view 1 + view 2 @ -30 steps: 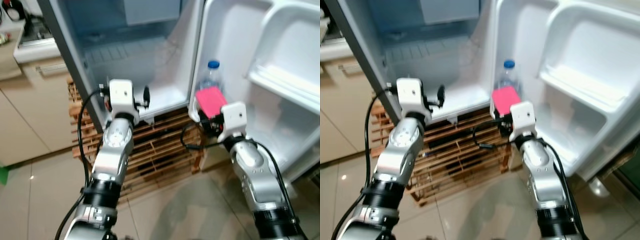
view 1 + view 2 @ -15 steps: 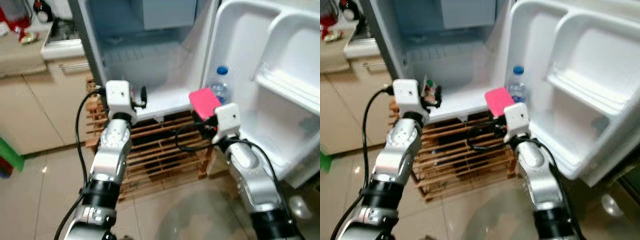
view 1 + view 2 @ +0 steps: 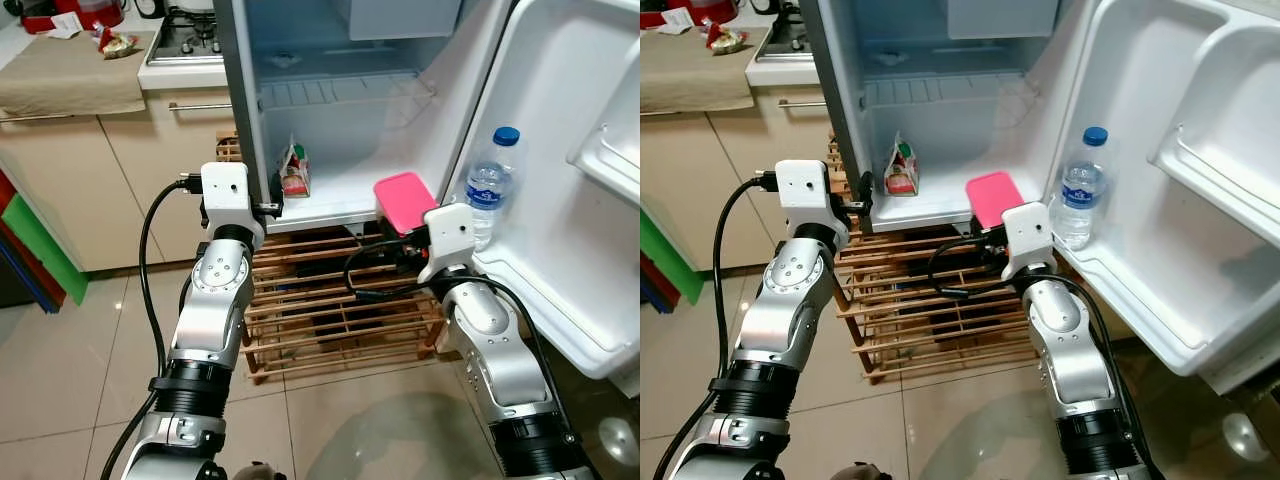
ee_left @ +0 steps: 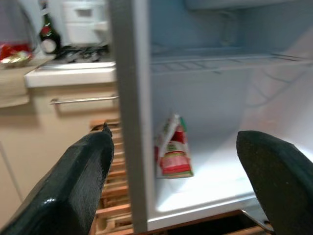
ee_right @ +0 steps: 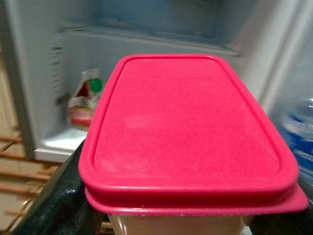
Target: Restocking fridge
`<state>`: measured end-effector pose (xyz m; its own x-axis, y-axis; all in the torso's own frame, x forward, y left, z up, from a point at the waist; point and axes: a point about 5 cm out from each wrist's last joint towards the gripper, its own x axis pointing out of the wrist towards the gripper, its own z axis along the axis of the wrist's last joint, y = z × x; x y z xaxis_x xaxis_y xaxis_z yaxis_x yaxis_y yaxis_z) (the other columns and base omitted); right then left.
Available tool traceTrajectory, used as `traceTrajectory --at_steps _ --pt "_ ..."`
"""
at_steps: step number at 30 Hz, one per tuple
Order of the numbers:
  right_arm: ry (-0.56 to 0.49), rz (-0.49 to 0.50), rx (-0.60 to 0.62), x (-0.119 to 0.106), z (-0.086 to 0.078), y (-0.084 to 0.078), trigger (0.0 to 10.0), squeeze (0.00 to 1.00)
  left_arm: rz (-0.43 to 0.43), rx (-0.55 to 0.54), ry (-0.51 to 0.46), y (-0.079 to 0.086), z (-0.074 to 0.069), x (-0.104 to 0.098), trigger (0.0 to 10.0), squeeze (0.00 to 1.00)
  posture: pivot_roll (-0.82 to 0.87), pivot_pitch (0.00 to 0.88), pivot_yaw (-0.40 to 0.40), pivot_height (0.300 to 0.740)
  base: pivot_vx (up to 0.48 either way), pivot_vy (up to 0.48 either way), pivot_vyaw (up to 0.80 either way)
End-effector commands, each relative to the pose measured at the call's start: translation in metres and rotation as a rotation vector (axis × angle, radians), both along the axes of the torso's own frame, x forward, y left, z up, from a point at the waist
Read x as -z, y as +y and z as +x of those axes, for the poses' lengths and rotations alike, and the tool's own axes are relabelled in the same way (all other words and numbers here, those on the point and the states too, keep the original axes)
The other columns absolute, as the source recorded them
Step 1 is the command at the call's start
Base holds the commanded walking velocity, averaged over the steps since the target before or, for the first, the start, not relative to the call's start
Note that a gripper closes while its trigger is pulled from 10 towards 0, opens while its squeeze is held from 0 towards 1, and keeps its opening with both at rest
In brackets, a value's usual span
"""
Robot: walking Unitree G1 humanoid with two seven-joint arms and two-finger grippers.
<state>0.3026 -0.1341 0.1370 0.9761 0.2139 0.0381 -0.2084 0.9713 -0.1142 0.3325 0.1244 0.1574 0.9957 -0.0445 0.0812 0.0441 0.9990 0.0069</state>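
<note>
fridge stands open before me, a small carton on its bottom shelf and a water bottle in the door. my right gripper clamps a box with a pink lid just outside the shelf. my left gripper hangs spread at the fridge's edge.

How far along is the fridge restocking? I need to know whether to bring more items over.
Not done yet: a small carton stands on the fridge floor, and a water bottle sits in the door shelf. In hand: the right gripper holds a container with a pink lid just in front of the open compartment. Left: setting that container inside. The left gripper is open and empty at the fridge's edge.
</note>
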Motion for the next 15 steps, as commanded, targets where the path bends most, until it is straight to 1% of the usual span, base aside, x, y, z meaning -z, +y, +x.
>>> traceTrajectory --at_steps 1,3,4,5,8,9,11,12,13,14,15 --pt "-0.01 0.047 0.034 -0.002 0.004 -0.002 10.0 0.0 -0.004 0.047 -0.037 0.0 -0.007 -0.004 10.0 0.0 -0.04 0.0 0.025 0.74 0.0 0.0 0.0" --pt "-0.01 0.073 0.04 -0.003 0.004 -0.002 10.0 0.0 -0.012 0.07 -0.049 0.003 -0.013 -0.004 10.0 0.0 -0.04 0.0 0.025 0.74 0.0 0.0 0.0" --pt "-0.011 0.07 0.04 -0.003 0.004 -0.001 10.0 0.0 -0.012 0.081 -0.051 0.005 -0.017 -0.003 10.0 0.0 -0.03 0.0 0.025 0.74 0.0 0.0 0.0" --pt "-0.012 0.066 0.034 -0.002 0.005 0.0 10.0 0.0 0.004 0.09 -0.043 0.013 -0.025 0.003 10.0 0.0 -0.02 0.0 0.022 0.74 0.0 0.0 0.0" --pt "-0.013 0.066 0.03 -0.002 0.005 0.001 10.0 0.0 0.031 0.109 -0.041 0.018 -0.034 0.009 10.0 0.0 -0.02 0.0 0.021 0.74 0.0 0.0 0.0" --pt "-0.016 0.066 0.027 -0.003 0.006 0.002 10.0 0.0 0.048 0.134 -0.053 0.021 -0.041 0.012 10.0 0.0 -0.02 0.0 0.021 0.74 0.0 0.0 0.0" --pt "-0.022 0.067 0.025 -0.004 0.008 0.002 10.0 0.0 0.076 0.167 -0.078 0.031 -0.06 0.021 10.0 0.0 -0.02 0.0 0.017 0.74 0.0 0.0 0.0" --pt "-0.022 0.067 0.025 -0.004 0.008 0.002 10.0 0.0 0.076 0.167 -0.078 0.031 -0.06 0.021 10.0 0.0 -0.02 0.0 0.017 0.74 0.0 0.0 0.0" --pt "-0.024 0.069 0.025 -0.005 0.009 0.002 10.0 0.0 0.083 0.173 -0.086 0.034 -0.066 0.022 10.0 0.0 -0.01 0.0 0.013 0.74 0.0 0.0 0.0" --pt "-0.038 0.08 0.027 -0.007 0.013 0.001 10.0 0.0 0.07 0.167 -0.085 0.036 -0.072 0.021 10.0 0.0 0.01 0.0 -0.004 0.74 0.0 0.0 0.0" --pt "-0.045 0.085 0.027 -0.009 0.015 0.001 10.0 0.0 0.066 0.166 -0.091 0.035 -0.073 0.02 10.0 0.0 0.01 0.0 -0.01 0.74 0.0 0.0 0.0"
